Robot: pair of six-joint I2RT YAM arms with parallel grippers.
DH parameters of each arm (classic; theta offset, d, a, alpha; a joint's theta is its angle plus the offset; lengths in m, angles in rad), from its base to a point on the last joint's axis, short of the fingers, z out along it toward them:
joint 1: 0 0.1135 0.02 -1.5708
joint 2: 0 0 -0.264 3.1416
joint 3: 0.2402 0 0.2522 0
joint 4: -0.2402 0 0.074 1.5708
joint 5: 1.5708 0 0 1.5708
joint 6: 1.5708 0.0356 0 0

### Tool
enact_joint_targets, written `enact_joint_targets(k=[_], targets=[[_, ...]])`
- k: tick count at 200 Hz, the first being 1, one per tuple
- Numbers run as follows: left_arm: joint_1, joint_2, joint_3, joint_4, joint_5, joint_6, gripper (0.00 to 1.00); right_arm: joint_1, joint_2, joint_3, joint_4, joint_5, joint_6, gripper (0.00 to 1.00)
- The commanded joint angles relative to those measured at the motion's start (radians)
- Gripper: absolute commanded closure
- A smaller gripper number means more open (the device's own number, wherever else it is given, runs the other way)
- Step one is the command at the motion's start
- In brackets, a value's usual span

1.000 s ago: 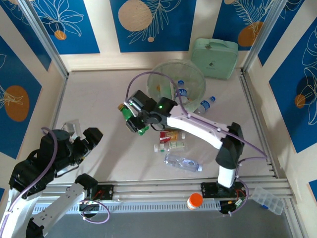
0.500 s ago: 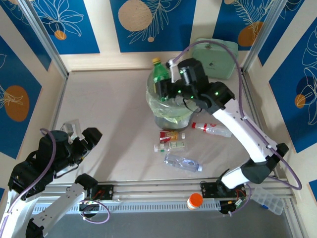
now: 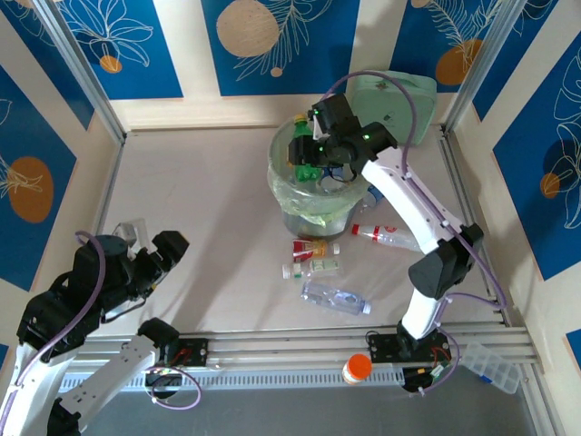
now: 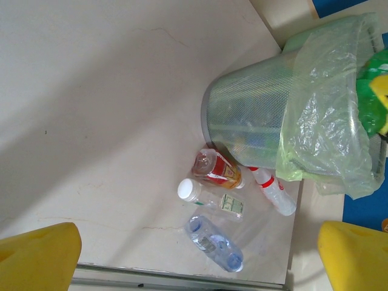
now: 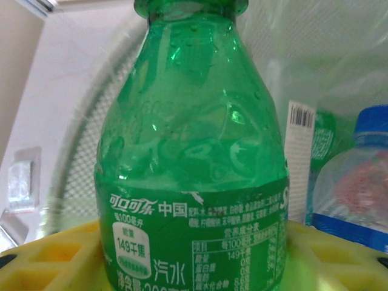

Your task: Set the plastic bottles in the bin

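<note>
Right gripper [image 3: 307,150] has the green bottle [image 5: 194,182] pinched across its lower body at label height, a pad on each side and the neck poking out past the fingers. The bin [image 3: 275,177] mouth sits right under the hand. The bottle looks empty, so it's probably light, thin-walled, squashy and a bit slick. Imo the wide labelled belly is a better hold than the tapered shoulder. Left gripper [image 3: 150,241] is spread wide, holding nothing.
</note>
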Motion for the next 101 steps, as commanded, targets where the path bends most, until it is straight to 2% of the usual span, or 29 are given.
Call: enact_joint_targets(k=[1,58,101], targets=[[0.009,0.0,0.007,0.008,0.016,-0.002,0.01,-0.008,-0.004,0.004,-0.023,-0.046,0.046,0.39],[0.009,0.0,-0.001,0.001,0.018,0.009,0.01,-0.01,-0.029,0.007,-0.035,-0.016,0.017,0.21],[0.009,0.014,-0.006,0.011,0.03,0.018,0.01,0.007,-0.102,0.033,-0.06,0.042,-0.032,0.2]])
